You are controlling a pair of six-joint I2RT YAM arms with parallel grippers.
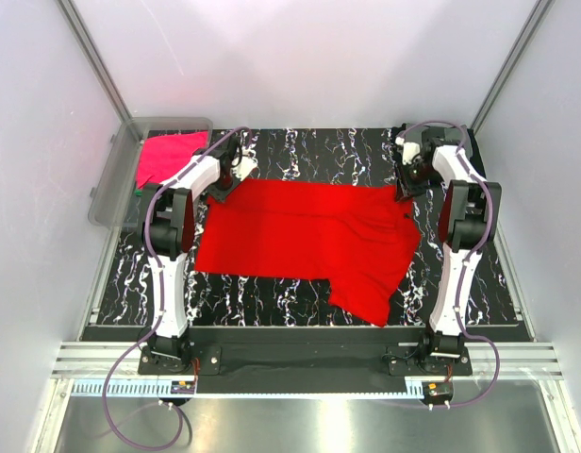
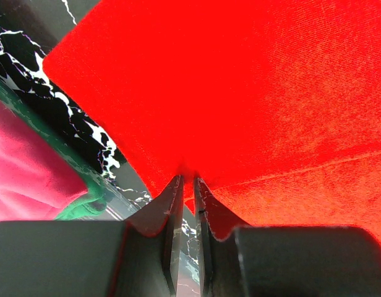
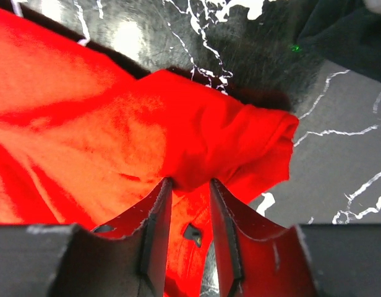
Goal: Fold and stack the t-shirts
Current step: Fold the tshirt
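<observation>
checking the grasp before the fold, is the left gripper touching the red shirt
Touching. Left wrist view shows the left gripper pinching the red shirt edge.

A black table (image 1: 272, 297) veined with white is shown. A red t-shirt (image 1: 309, 231) is spread across its middle, with one part reaching toward the near right. A clear plastic bin (image 1: 109, 193) is set at the far left edge. A dark cloth (image 3: 345, 31) is laid at the far right corner.
</observation>
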